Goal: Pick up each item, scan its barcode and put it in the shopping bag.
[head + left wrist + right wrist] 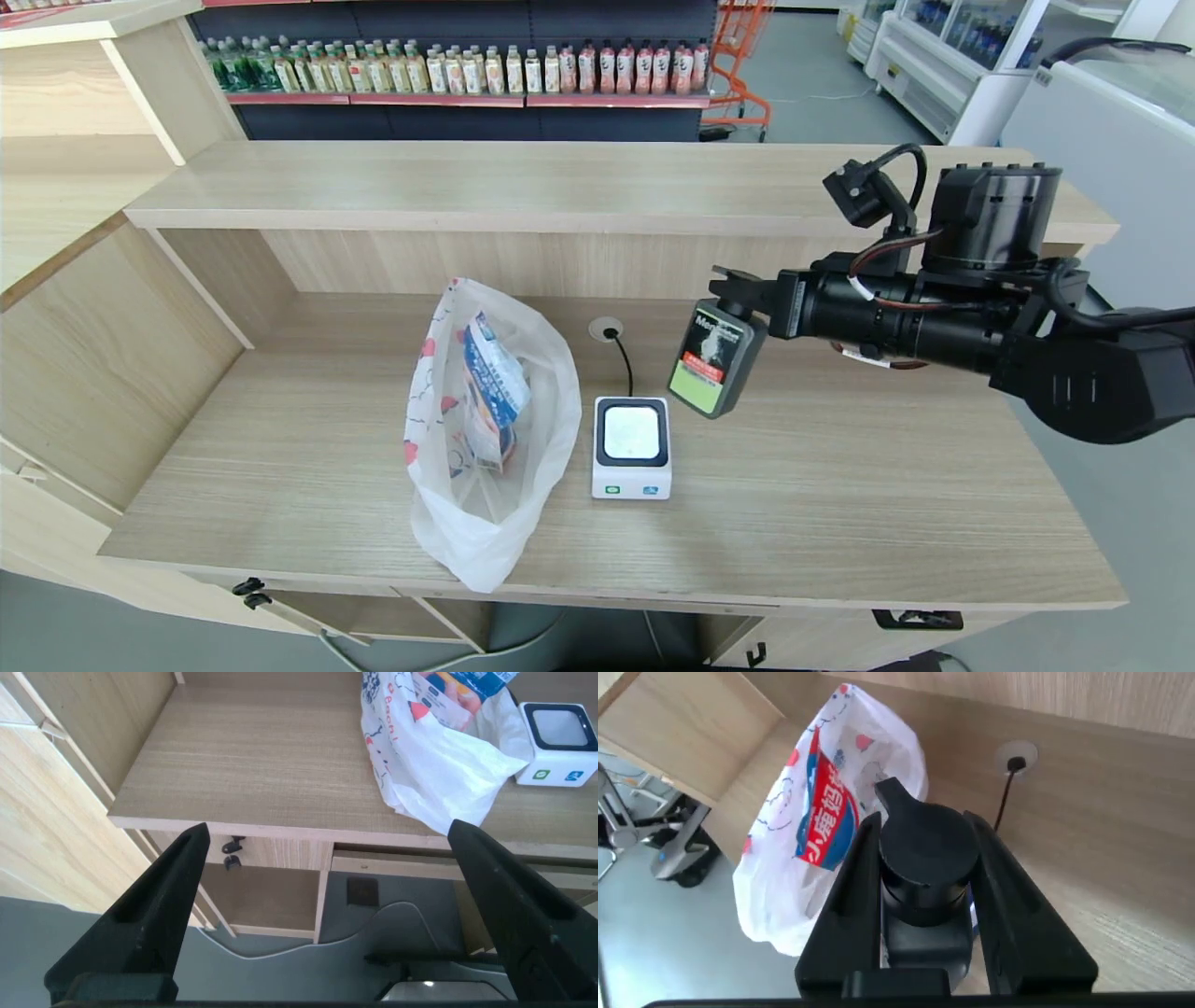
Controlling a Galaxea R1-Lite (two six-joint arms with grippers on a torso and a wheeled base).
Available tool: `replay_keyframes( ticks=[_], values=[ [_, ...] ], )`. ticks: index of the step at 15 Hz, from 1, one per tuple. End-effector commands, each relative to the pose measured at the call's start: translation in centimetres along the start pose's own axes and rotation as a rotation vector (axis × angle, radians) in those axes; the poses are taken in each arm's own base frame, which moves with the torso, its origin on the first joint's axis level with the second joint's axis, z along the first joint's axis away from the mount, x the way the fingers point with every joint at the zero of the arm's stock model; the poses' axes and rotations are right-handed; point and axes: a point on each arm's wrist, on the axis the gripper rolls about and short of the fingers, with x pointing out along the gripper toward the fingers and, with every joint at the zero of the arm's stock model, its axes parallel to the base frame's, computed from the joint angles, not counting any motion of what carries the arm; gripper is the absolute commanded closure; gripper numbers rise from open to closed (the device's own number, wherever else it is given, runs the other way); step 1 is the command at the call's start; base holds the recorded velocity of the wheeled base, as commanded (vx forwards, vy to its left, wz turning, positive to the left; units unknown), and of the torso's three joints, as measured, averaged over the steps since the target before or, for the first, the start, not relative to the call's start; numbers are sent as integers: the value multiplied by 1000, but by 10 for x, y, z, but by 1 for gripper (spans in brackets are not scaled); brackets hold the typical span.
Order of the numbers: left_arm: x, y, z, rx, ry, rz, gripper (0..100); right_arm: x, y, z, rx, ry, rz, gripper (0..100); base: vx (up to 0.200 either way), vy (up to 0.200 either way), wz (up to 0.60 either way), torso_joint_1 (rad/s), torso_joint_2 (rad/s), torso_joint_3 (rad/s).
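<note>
One shopping bag (471, 541), one snack packet (492, 387), one scanner (632, 448), one dark bottle (714, 359), one black cable (627, 364).

- On the surface (840, 504) we see the shopping bag (467, 537) lying just beside the barcode scanner (632, 446), on its left.
- A snack packet (493, 383) sits in the bag.
- The scanner's cable (625, 364) runs back to a grommet (606, 329) behind it.
- Our right gripper (736, 301) holds a bottle (714, 359) above the surface, to the right of the scanner and behind it.

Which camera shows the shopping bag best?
Head view: the whole shopping bag shows, mouth open. Left wrist view cuts off its top; in the right wrist view the right gripper and its container hide one side.
</note>
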Motion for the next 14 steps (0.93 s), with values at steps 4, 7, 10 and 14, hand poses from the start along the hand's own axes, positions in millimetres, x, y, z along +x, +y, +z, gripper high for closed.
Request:
replay_keyframes(
  ticks=[4,7,10,14],
  values=[
    [0,0,0,0,0,0,0,38,-4,-4,-6,-5,24,100,0,200,0,4,5,1],
    [0,0,0,0,0,0,0,90,-7,-17,-12,-12,59,100,0,0,0,0,0,0],
    [0,0,0,1,0,0,0,134,-8,-46,-14,7,61,100,0,0,0,0,0,0],
    [0,0,0,1,0,0,0,161,4,-73,-42,34,102,100,0,0,0,0,0,0]
  ],
)
